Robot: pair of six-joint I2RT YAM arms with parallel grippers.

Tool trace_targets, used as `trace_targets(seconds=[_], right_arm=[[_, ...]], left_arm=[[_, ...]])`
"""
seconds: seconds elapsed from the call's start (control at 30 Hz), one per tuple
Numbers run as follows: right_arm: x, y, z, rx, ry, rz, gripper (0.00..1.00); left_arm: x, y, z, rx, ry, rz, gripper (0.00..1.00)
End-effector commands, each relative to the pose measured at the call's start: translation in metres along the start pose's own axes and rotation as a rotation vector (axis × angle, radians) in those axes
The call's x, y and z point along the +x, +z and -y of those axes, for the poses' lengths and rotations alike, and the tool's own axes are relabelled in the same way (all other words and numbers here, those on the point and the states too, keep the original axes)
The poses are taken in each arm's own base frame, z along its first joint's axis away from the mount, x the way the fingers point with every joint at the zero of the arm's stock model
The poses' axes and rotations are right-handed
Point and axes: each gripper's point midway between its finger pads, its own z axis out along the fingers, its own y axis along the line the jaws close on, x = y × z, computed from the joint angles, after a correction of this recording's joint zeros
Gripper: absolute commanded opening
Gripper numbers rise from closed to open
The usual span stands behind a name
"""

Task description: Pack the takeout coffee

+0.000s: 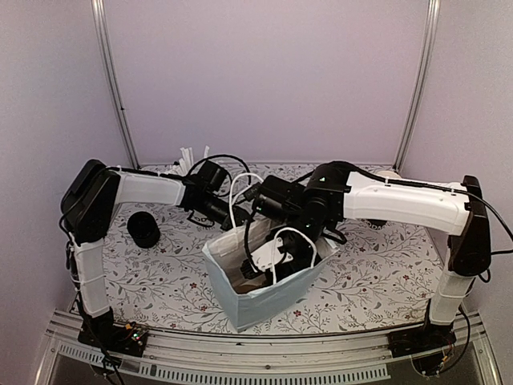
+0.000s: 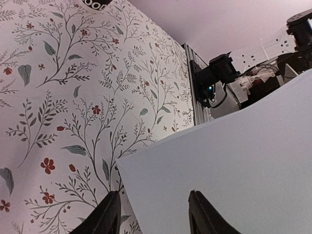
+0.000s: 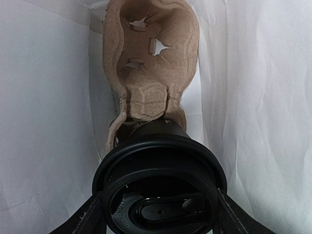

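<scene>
The pale blue paper bag (image 1: 268, 301) stands open at the table's near centre. My right gripper (image 1: 278, 255) reaches down inside it. In the right wrist view it (image 3: 160, 217) is shut on a black lidded cup (image 3: 160, 185), one finger on each side of the lid. The cup's base sits at the near hole of the brown pulp carrier (image 3: 148, 68), which lies in the bag. My left gripper (image 2: 153, 214) is open at the bag's rear-left corner (image 2: 229, 161), its fingers either side of the bag's edge. A second black cup (image 1: 144, 229) stands on the table at the left.
The white cup of straws (image 1: 191, 157) stands at the back, behind the left arm. The bag's white handles (image 1: 240, 192) loop up between the two wrists. The bag walls (image 3: 44, 122) close in on both sides of the carrier. The lettering on another thing, behind the right arm, shows in the left wrist view (image 2: 95, 4).
</scene>
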Motion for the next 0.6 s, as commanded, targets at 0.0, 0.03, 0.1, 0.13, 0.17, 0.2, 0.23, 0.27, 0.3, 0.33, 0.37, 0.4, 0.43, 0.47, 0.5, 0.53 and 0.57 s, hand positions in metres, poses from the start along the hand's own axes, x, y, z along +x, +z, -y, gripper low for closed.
trace_targets(seconds=[0.0,0.03,0.1,0.13,0.17,0.2,0.23,0.27,0.3,0.33,0.37,0.4,0.43,0.47,0.5,0.53,0.57], right_arm=[[0.005,0.011,-0.026,-0.145,0.033,-0.021,0.38],[0.005,0.012,-0.027,-0.151,0.036,-0.020,0.38],[0.006,0.016,-0.029,-0.167,0.039,-0.021,0.38],[0.007,0.019,-0.029,-0.179,0.040,-0.021,0.38],[0.008,0.021,-0.029,-0.189,0.044,-0.018,0.39],[0.009,0.024,-0.029,-0.202,0.047,-0.016,0.39],[0.011,0.029,-0.029,-0.221,0.054,-0.019,0.39],[0.014,0.031,-0.030,-0.239,0.053,-0.021,0.39],[0.016,0.036,-0.030,-0.258,0.055,-0.026,0.40],[0.019,0.038,-0.031,-0.275,0.059,-0.029,0.40],[0.021,0.043,-0.033,-0.294,0.061,-0.036,0.40],[0.024,0.047,-0.033,-0.307,0.067,-0.043,0.40],[0.025,0.050,-0.034,-0.315,0.068,-0.046,0.40],[0.027,0.053,-0.036,-0.325,0.069,-0.053,0.40],[0.028,0.054,-0.038,-0.333,0.070,-0.057,0.40],[0.029,0.056,-0.040,-0.340,0.070,-0.062,0.40],[0.031,0.058,-0.042,-0.347,0.072,-0.067,0.40]], left_arm=[[-0.004,-0.010,0.009,-0.004,0.017,0.012,0.50],[-0.005,-0.010,0.009,-0.012,0.020,0.011,0.50],[-0.007,-0.011,0.007,-0.031,0.021,0.012,0.51],[-0.008,-0.013,0.006,-0.039,0.024,0.014,0.51],[-0.010,-0.014,0.007,-0.045,0.029,0.019,0.51],[-0.012,-0.016,0.007,-0.048,0.031,0.023,0.51],[-0.013,-0.017,0.008,-0.052,0.032,0.025,0.51],[-0.014,-0.019,0.008,-0.056,0.035,0.029,0.51],[-0.015,-0.021,0.008,-0.062,0.036,0.032,0.51],[-0.015,-0.023,0.008,-0.067,0.038,0.035,0.51],[-0.016,-0.024,0.009,-0.071,0.039,0.038,0.51],[-0.016,-0.026,0.010,-0.075,0.040,0.040,0.51],[-0.017,-0.028,0.011,-0.080,0.043,0.043,0.51],[-0.017,-0.030,0.011,-0.086,0.047,0.047,0.51],[-0.019,-0.033,0.012,-0.092,0.051,0.051,0.51],[-0.020,-0.035,0.013,-0.098,0.055,0.054,0.52],[-0.022,-0.038,0.013,-0.104,0.059,0.060,0.52]])
